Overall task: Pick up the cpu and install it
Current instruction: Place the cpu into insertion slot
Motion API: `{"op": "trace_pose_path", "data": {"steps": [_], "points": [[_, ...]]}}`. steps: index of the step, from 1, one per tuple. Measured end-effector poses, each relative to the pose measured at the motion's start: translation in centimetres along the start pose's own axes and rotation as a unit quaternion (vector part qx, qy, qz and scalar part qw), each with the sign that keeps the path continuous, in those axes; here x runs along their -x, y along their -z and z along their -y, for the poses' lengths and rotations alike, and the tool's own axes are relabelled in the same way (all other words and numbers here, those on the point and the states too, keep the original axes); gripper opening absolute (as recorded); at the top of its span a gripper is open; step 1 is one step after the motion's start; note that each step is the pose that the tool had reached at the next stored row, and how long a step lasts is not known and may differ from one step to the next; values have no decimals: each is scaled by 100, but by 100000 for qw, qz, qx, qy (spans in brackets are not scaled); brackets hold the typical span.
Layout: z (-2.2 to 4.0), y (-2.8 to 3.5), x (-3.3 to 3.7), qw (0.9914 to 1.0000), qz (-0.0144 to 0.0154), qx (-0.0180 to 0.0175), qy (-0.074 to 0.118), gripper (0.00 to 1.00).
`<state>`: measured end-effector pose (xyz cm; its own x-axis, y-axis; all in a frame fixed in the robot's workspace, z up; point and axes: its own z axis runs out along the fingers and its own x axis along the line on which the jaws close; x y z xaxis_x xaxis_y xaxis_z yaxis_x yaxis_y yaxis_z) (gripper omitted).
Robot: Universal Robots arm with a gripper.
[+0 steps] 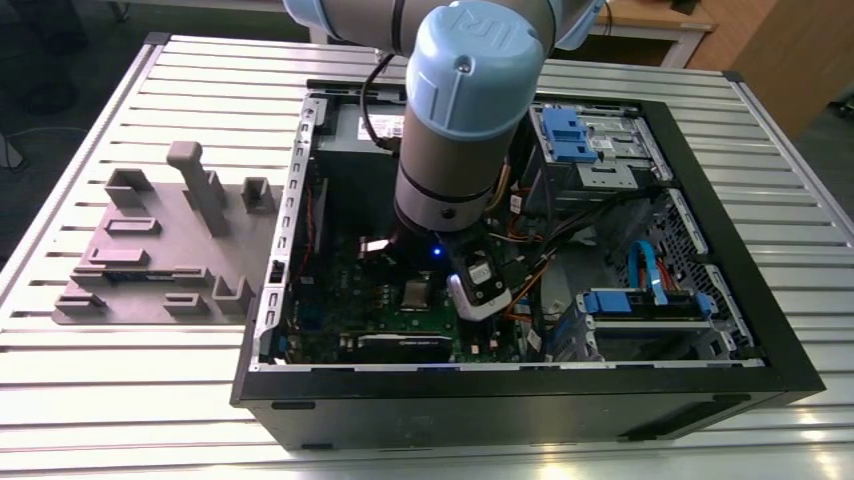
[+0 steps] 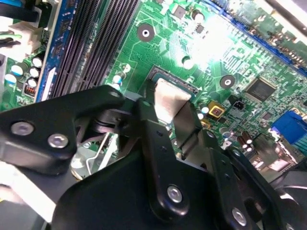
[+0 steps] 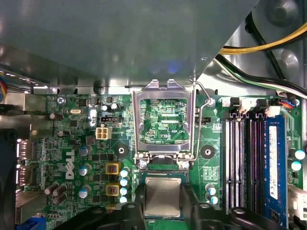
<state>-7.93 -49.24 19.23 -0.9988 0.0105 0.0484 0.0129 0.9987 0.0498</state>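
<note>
A big metal table [image 1: 134, 400] with long slats holds a black computer case [image 1: 534, 400] that lies open. On the exterior view's left, beside the case, sits a grey plastic block plate [image 1: 134, 280]. The fat grey and blue robot arm [image 1: 461, 110] reaches down into the case. Its top is cut off by the picture edge, and it hides the middle of the case from that side. Inside lies the green motherboard [image 3: 72, 143]. A grey metal box [image 3: 120, 38] covers one end of it in the first wrist view. Long black memory slots [image 3: 240, 163] run along one side. The shiny socket lid [image 3: 138, 120] is flipped open and stands up. The black gripper [image 2: 169, 110] is big and close in the second wrist view and hides much of the board. Its fingers [image 2: 148, 134] are set narrow, one on each side of the cpu [image 2: 170, 98], pressed to its edges. The cpu is right at the open socket, next to the lid's hinge. The fingers cover part of it, so it is hard to tell if it sits all the way down.
</note>
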Motion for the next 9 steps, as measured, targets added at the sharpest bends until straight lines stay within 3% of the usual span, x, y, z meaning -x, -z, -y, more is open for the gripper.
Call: {"op": "trace_pose_path", "data": {"steps": [1,9], "points": [[0,-1,1,100000,7,27,1,39],[-1,6,2,99999,-2,38,499,39]]}}
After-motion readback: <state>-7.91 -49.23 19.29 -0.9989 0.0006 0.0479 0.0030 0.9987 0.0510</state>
